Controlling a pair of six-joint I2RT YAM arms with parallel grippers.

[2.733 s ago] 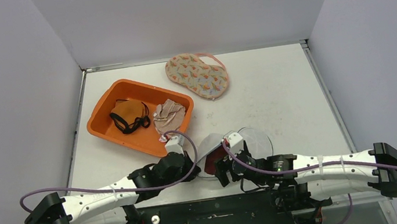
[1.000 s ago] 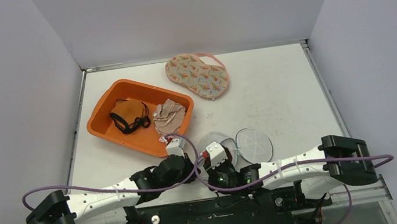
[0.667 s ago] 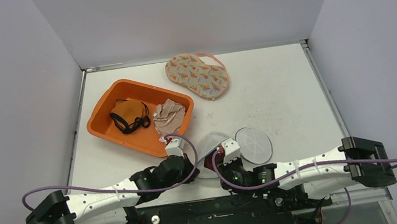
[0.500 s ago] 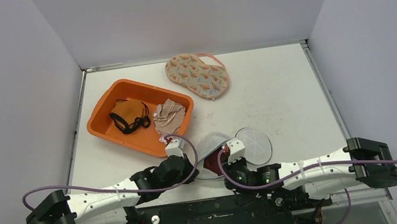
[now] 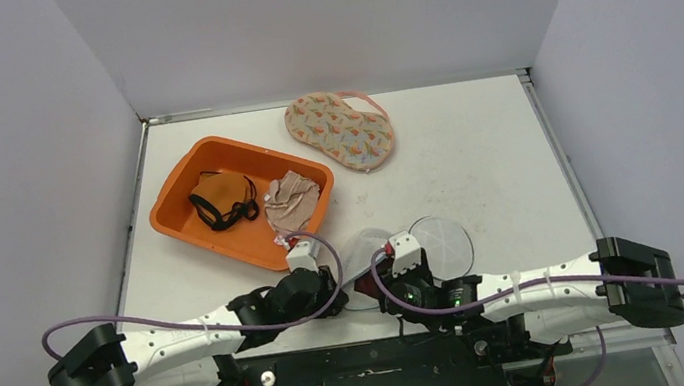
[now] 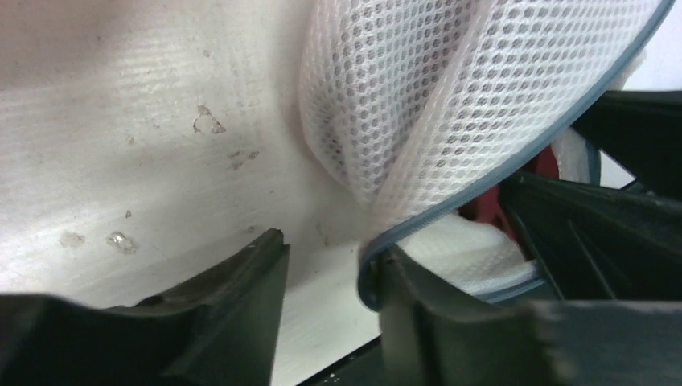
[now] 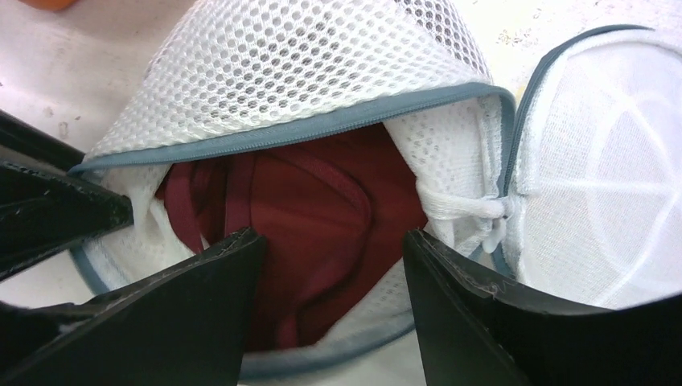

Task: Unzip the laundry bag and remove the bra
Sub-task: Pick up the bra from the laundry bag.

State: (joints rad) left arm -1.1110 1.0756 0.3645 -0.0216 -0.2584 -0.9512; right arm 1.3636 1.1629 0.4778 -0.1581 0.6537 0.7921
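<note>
The right pincer [image 7: 331, 241] has slid rightward at the lower centre of the overhead frame and spread its jaws wide. It hovers over the red bra [image 7: 322, 209], which lies inside the unzipped mesh laundry bag [image 7: 306, 72] on the white bench [image 5: 474, 154]. The left pincer [image 6: 330, 249] (jaws now parted) sits at the bag's grey zipper rim [image 6: 482, 181], one finger touching it. An orange tray [image 5: 224, 245] stands upper left.
</note>
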